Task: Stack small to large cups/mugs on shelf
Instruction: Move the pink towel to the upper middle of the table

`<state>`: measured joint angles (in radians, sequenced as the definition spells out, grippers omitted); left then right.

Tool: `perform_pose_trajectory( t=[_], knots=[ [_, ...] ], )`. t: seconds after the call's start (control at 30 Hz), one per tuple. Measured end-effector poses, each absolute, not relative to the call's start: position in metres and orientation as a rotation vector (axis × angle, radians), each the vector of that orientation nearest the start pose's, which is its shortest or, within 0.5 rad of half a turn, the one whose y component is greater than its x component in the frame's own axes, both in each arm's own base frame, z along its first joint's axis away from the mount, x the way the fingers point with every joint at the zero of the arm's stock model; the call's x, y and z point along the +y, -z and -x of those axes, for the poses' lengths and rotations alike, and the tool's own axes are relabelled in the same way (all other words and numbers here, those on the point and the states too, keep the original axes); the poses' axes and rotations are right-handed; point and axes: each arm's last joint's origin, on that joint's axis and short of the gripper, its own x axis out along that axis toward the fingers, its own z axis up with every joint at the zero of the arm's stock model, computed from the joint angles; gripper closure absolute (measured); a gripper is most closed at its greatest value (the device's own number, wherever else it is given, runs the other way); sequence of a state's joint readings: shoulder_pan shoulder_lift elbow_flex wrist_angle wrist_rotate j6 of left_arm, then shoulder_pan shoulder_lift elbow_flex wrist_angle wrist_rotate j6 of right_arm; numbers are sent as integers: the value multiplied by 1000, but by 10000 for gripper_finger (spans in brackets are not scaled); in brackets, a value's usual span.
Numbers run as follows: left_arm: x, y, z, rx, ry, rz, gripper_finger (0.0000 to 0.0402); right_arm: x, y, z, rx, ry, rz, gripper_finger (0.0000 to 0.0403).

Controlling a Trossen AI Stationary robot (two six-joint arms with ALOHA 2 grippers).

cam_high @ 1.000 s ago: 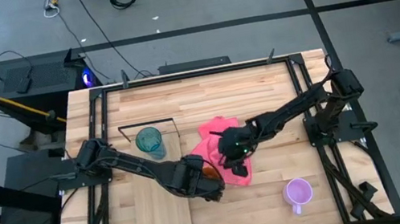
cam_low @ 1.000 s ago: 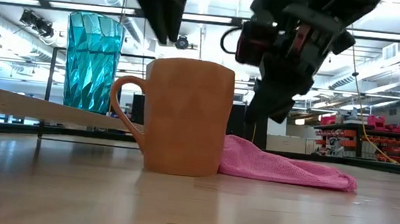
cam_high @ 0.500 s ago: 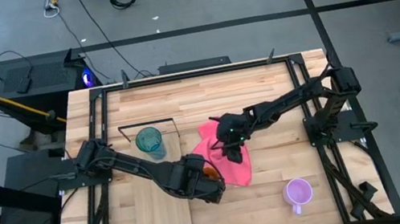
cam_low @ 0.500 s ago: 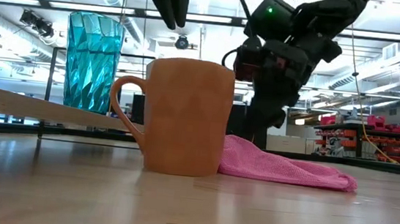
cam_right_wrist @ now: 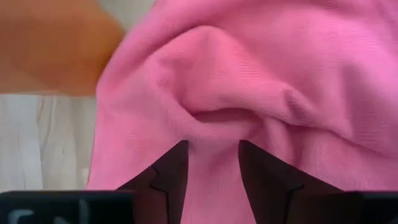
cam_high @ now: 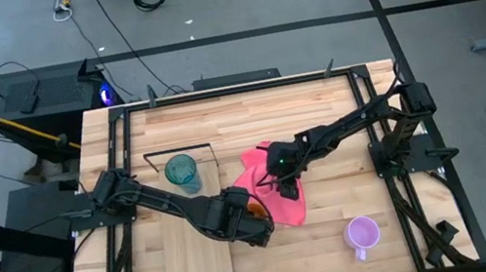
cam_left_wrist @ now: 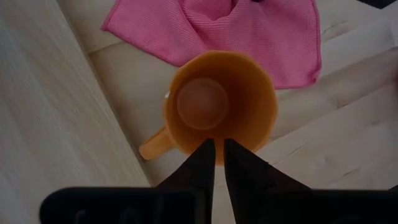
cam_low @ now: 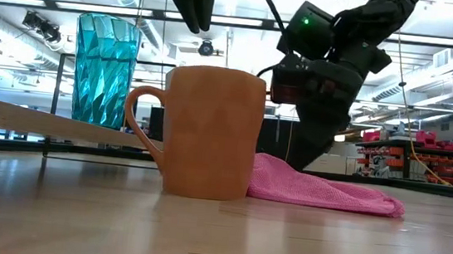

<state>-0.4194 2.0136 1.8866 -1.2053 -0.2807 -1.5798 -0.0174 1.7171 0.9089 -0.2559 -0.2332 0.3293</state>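
The orange mug stands upright on the desk beside the shelf, touching a pink cloth. The left gripper hangs just above its rim, jaws nearly together and holding nothing. The right gripper is at the cloth, jaws open over a fold.

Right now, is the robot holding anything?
No. The right pincer is open over a fold of the pink cloth. The left pincer hangs above the orange mug, holding nothing.
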Motion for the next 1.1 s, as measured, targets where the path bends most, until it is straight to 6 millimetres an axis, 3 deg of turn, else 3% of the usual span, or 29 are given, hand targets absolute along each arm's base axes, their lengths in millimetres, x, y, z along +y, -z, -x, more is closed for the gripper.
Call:
perform_pose_trajectory(
  t=[0.23,0.47,0.63,0.87,1.1],
  knots=[
    [-158,-277,-375,996,-828,904,354,3,-131,-315,1166,15,-421,235],
    [-160,-277,-374,997,-822,903,361,5,-118,-321,1182,34,-432,246],
    [-160,-277,-374,999,-823,902,360,1,-126,-319,1142,86,-424,286],
    [-160,-277,-374,999,-821,900,357,-18,-128,-317,1135,152,-448,390],
    [-161,-278,-374,1001,-811,892,367,-37,-130,-316,1101,236,-449,397]
  ],
)
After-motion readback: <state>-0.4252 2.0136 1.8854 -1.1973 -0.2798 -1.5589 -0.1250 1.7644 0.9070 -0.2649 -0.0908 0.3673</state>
